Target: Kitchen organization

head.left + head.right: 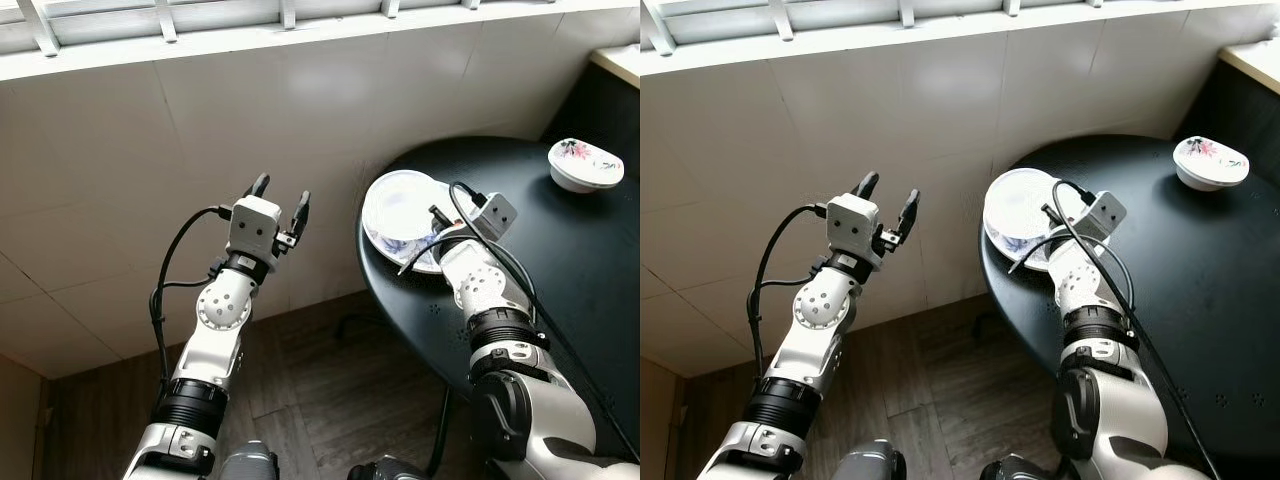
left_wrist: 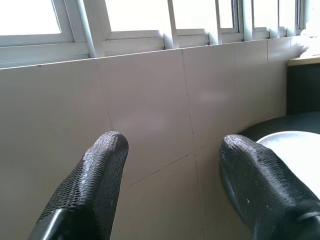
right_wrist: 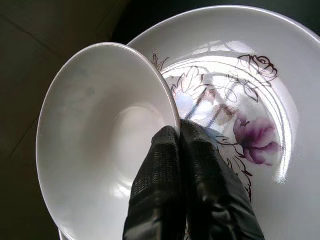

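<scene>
right end effector (image 3: 179, 145) pinches the rim of a white bowl (image 3: 95, 135) over a flowered plate (image 3: 260, 125) on the counter (image 1: 560, 260); left end effector (image 1: 280, 200) spread apart, raised by the wall.

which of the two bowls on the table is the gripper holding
The plain white bowl over the floral plate; the right gripper pinches its rim. The floral bowl sits apart, untouched.
</scene>
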